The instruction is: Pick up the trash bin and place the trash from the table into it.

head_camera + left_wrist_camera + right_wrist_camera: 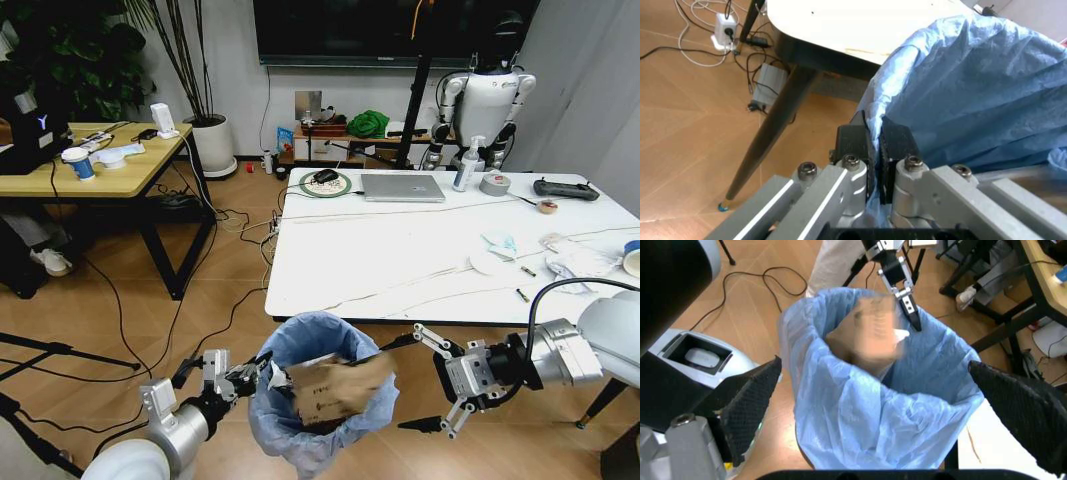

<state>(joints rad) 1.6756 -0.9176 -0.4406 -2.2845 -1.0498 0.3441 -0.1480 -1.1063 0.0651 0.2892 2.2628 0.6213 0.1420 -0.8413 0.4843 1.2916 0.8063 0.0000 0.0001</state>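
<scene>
I'm holding the bin [322, 395] by its left rim, left gripper [262, 374] pinching the liner. Right gripper [431, 383] is hanging spread wide just right of it, with the paper bag [338, 388] dropping in to its left.

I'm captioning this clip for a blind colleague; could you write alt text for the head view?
A crumpled brown paper bag sits in the mouth of the blue-lined trash bin, which the left gripper pinches by its rim while the open right gripper hangs just beside it. Behind stands the white table with papers left near its right edge.
</scene>
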